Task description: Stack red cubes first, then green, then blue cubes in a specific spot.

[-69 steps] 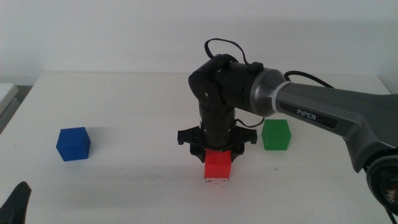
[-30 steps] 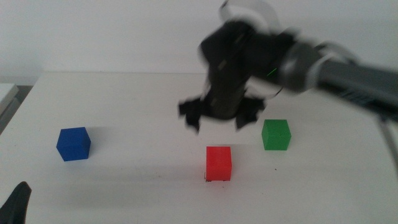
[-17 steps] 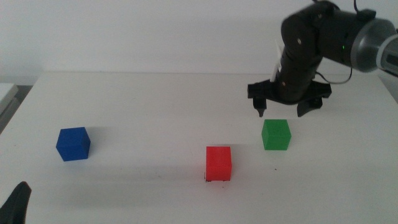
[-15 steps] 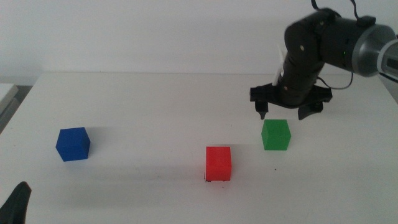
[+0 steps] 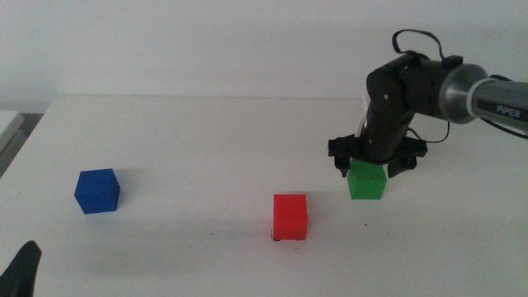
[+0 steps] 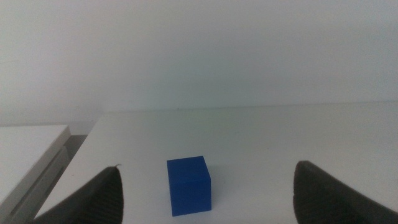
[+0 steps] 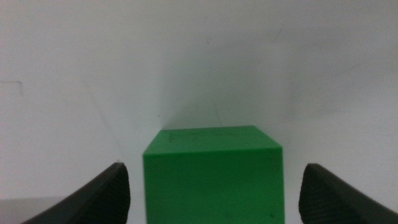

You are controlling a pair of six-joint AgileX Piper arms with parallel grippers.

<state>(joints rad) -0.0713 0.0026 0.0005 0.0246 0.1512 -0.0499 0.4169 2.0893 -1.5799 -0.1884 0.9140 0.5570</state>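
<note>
A white table point(image 5: 181, 140) stands before a plain pale wall. The right hand point(image 5: 368, 162) hangs just over the green cube point(image 5: 365, 179), with its jaws wide apart, one on each side of the cube and not touching it. The red cube point(image 5: 289, 217) sits on the table near this hand, toward the middle. The left hand point(image 6: 205, 193) waits high at the near edge, its jaws apart, and the blue cube point(image 6: 188, 185) lies in front of it.
</note>
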